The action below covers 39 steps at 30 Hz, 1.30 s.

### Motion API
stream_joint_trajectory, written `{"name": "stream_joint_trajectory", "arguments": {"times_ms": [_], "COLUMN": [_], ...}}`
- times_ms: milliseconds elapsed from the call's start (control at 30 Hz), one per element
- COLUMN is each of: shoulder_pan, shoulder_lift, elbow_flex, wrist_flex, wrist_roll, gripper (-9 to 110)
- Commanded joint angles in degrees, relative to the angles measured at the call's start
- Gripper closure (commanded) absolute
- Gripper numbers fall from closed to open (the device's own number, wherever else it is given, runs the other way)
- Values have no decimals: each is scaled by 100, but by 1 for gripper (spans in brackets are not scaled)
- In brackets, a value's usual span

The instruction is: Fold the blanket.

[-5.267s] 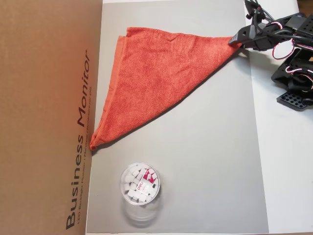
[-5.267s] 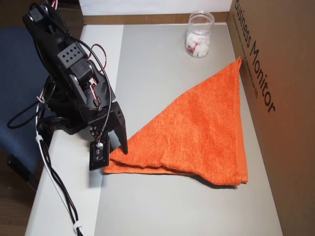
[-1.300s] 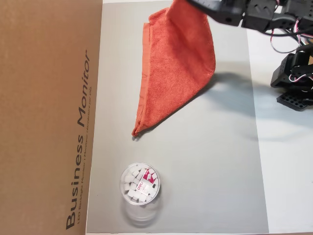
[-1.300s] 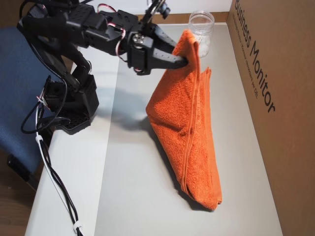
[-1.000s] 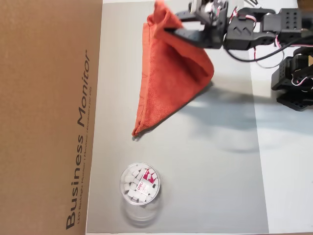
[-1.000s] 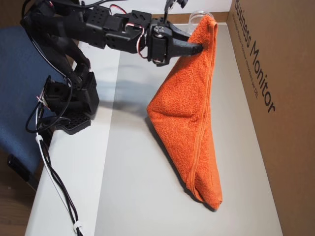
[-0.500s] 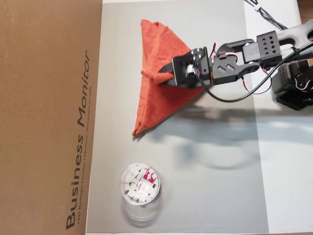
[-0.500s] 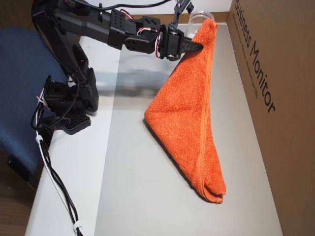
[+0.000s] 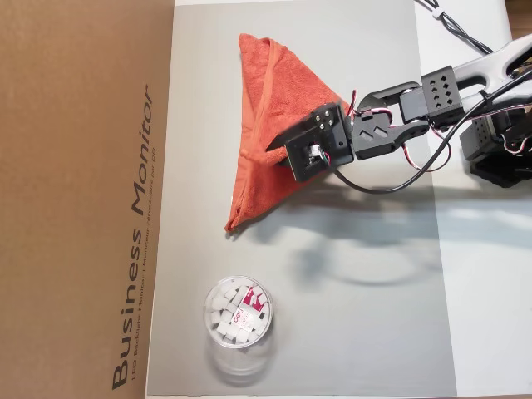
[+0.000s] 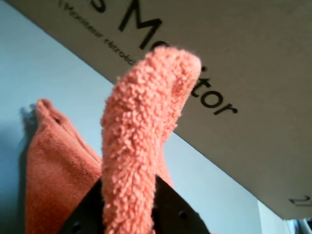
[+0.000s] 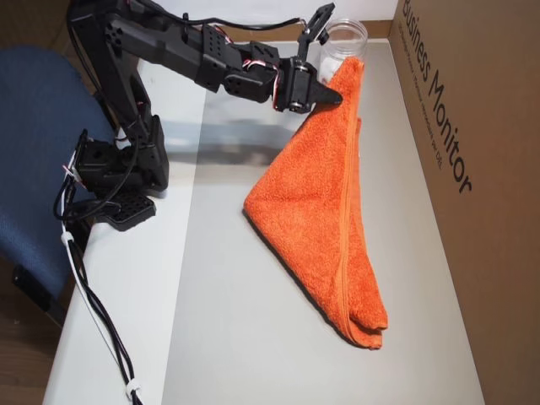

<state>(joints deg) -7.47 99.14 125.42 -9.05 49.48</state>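
The gripper [image 11: 331, 91] is clamped on one corner of the blanket [image 11: 325, 211], and the wrist view shows it plainly: a tuft of orange terry [image 10: 141, 131] stands up out of the black jaws, pinched tight. That corner is held up off the grey mat [image 9: 366, 274], apparently so it can travel over the rest of the cloth and be laid toward the opposite tip to make the next fold. The arm reaches out from its base [image 11: 114, 181] across the mat to do it.

The blanket lies as a long narrow triangle on the mat, near the cardboard box [image 9: 83, 199]. In an overhead view its long axis runs from the wide top end [image 9: 249, 41] down to a sharp tip [image 9: 233, 224] that points toward the clear tub of white pieces [image 9: 238, 312]. The raised corner hangs above the hemmed edge running along that axis. Tub and blanket stay apart in that view.
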Motion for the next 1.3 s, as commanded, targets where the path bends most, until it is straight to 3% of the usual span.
{"name": "stream_joint_trajectory", "arguments": {"times_ms": [0, 300, 1267], "shoulder_pan": [-88, -387, -624], "shoulder_lift": [-18, -387, -1670], "elbow_flex": [-237, -237, -650], "wrist_flex": [-53, -53, -114], "wrist_roll": [-281, -809, -536], "gripper": [101, 101, 101]}}
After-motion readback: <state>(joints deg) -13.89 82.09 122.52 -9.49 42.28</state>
